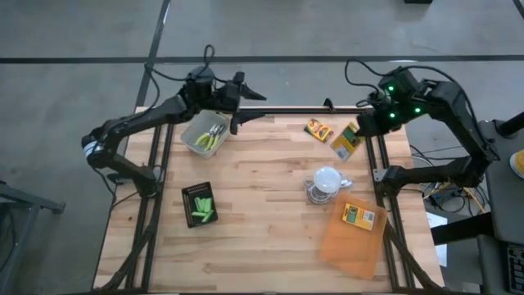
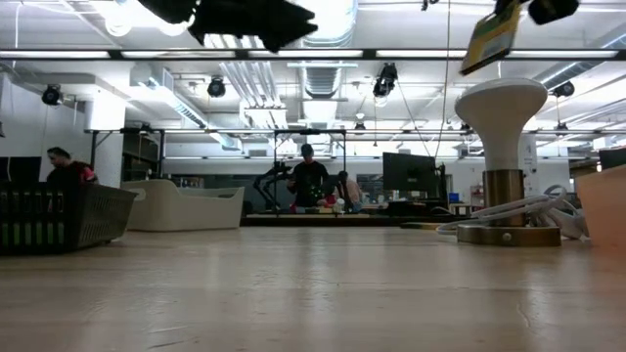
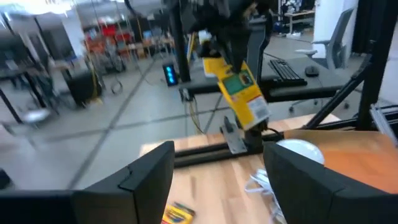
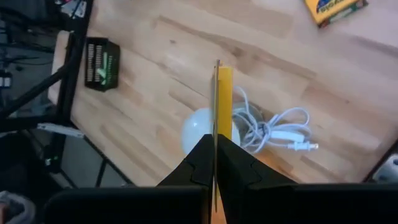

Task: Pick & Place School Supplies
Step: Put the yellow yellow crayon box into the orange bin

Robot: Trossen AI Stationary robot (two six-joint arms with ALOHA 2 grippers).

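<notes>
Aloft, right hand (image 4: 216, 163) around box (image 4: 223, 102)

Wooden table (image 1: 262, 205), pale planks, dark frame. Lying on it, by the high view's clock from table centre:
- 10–11 o'clock: translucent bin (image 1: 205, 133) holding green-handled tools.
- 8 o'clock: black tray (image 1: 200, 204) with green sticks.
- 1 o'clock: small yellow box (image 1: 318, 129), flat.
- 3 o'clock: white lamp (image 1: 325, 183) with coiled cable.
- 4–5 o'clock: orange sheet (image 1: 352, 238), a labelled box (image 1: 360, 215) on it.
</notes>
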